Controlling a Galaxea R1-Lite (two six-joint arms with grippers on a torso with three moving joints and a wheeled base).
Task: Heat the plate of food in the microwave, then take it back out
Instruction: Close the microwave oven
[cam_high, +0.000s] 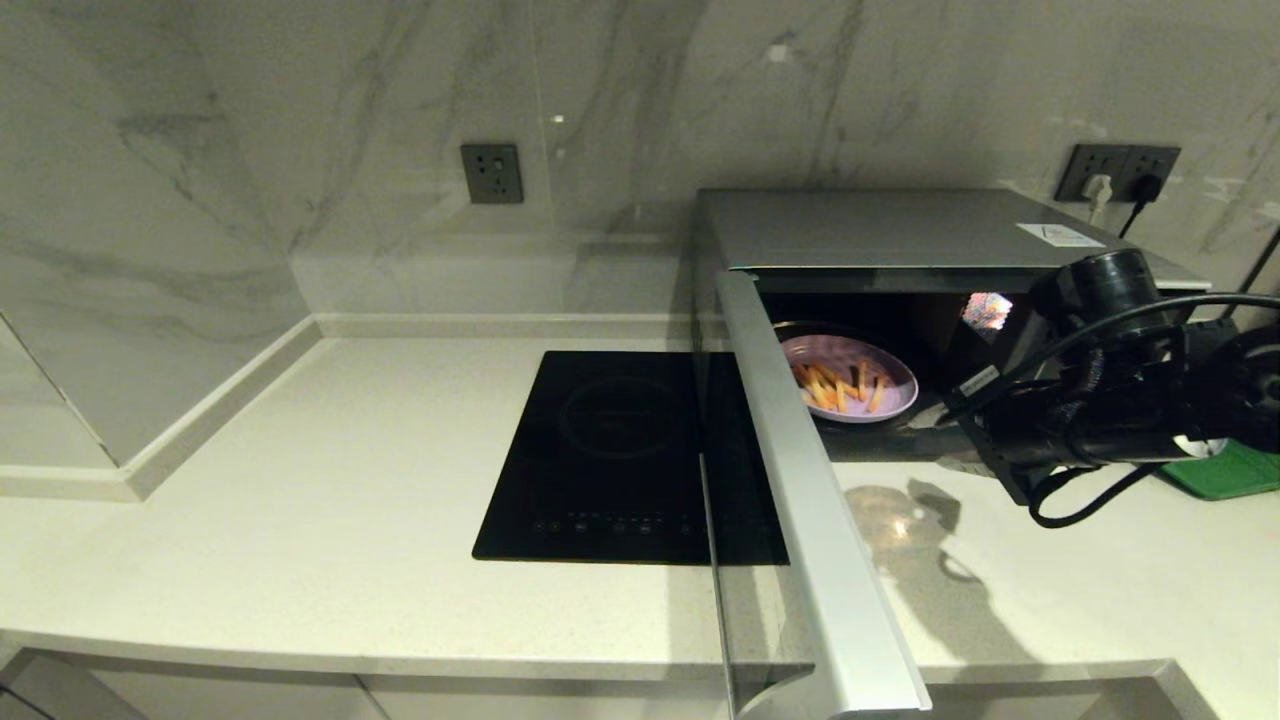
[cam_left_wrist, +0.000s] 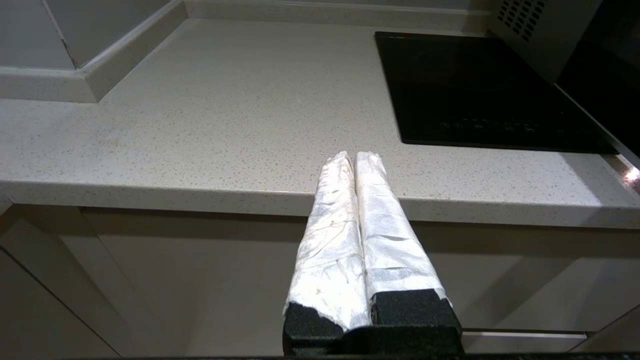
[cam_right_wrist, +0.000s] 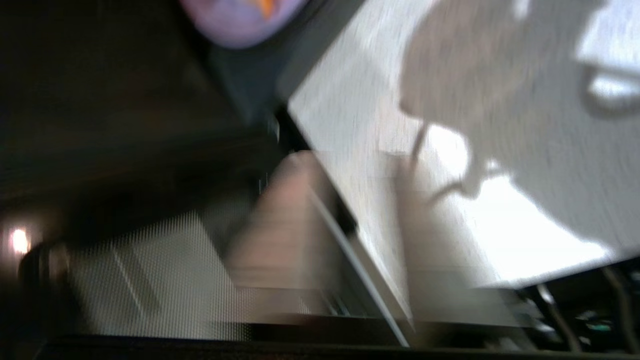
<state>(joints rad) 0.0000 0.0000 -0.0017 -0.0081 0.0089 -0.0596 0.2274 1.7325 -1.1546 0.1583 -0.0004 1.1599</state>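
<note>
The silver microwave stands at the back right of the counter, and its door is swung wide open toward me. Inside, the lavender plate of food with orange-yellow sticks rests on the cavity floor. My right gripper hangs at the front lip of the opening, just right of the plate and apart from it. In the right wrist view the right gripper is open and blurred, with the plate's rim beyond it. My left gripper is shut and empty, parked at the counter's front edge.
A flat black induction cooktop is set into the counter left of the open door. A green object lies at the right edge behind my right arm. Wall sockets with plugs sit behind the microwave. A marble wall closes off the left.
</note>
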